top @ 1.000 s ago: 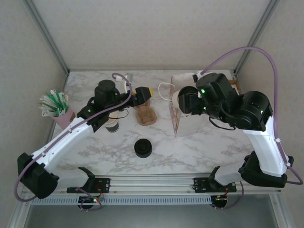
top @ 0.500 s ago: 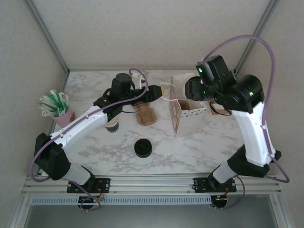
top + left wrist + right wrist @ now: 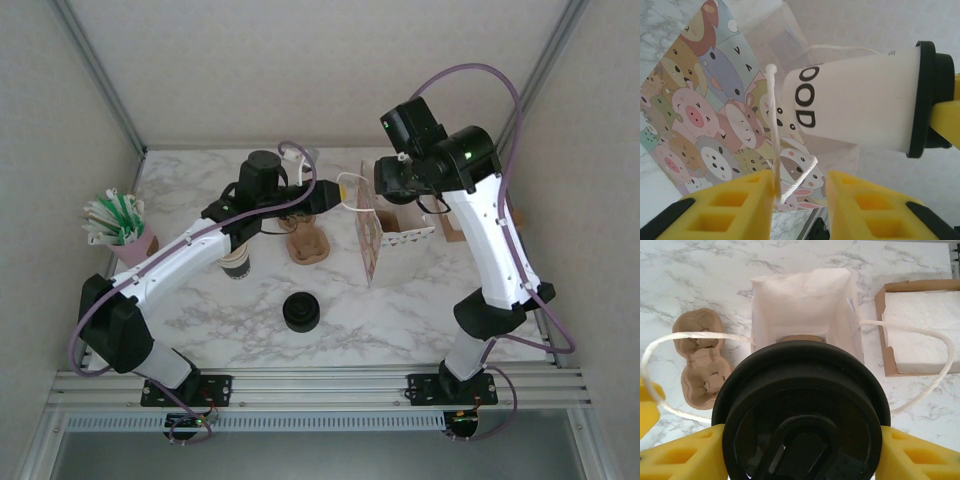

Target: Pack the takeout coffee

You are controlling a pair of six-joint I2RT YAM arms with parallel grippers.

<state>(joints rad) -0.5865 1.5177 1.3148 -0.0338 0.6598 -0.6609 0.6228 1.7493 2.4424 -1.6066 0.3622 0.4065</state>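
Observation:
The takeout coffee (image 3: 800, 410), a white cup with a black lid, is clamped between my right gripper's (image 3: 801, 452) yellow fingers. It hangs right above the open mouth of the paper bag (image 3: 800, 305). In the left wrist view the cup (image 3: 855, 105) lies sideways over the animal-print bag (image 3: 705, 115). My left gripper (image 3: 800, 200) straddles the bag's white string handle (image 3: 772, 115). The string rests against the left finger, with a gap still between the jaws. From above, the left gripper (image 3: 340, 195) sits at the bag's (image 3: 385, 228) left edge, and the right gripper (image 3: 388, 185) is over it.
A brown cardboard cup carrier (image 3: 306, 240) lies left of the bag. A stack of cups (image 3: 237, 262) and a low pile of black lids (image 3: 300, 312) stand nearer the front. A pink cup of stirrers (image 3: 122, 232) is far left. A cardboard tray of napkins (image 3: 920, 325) sits right of the bag.
The right arm has come down and swung the coffee to above the bag's mouth. The left gripper has reached right to the bag's handle and its jaws have narrowed around the string.

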